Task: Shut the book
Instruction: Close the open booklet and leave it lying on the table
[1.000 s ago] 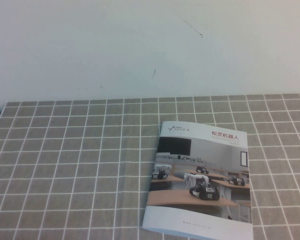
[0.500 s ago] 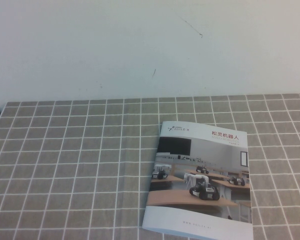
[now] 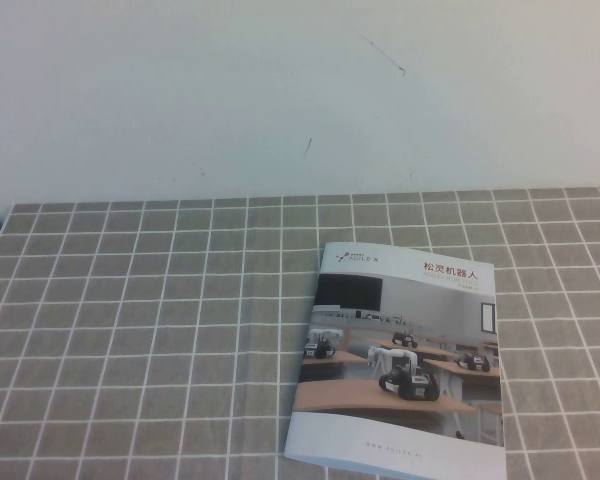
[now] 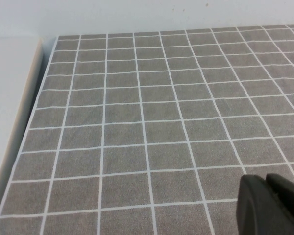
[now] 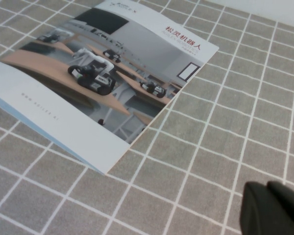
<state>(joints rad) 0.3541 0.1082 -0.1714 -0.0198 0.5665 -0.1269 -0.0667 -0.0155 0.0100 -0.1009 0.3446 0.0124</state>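
The book (image 3: 398, 372) lay flat on the checked desk (image 3: 130, 330), right of centre, cover up and already shut. Left claw (image 4: 267, 197) hung over bare desk and right claw (image 5: 270, 201) near the book — likely parked clear. Whether either was apart or together, cannot tell.

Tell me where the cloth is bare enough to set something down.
Widest: the left half of the cloth, from the book to the left edge; the left gripper hangs over it. Also bare: the strip between book and wall, and a narrower strip right of the book, where the right gripper hangs. Only the book's spot is taken.
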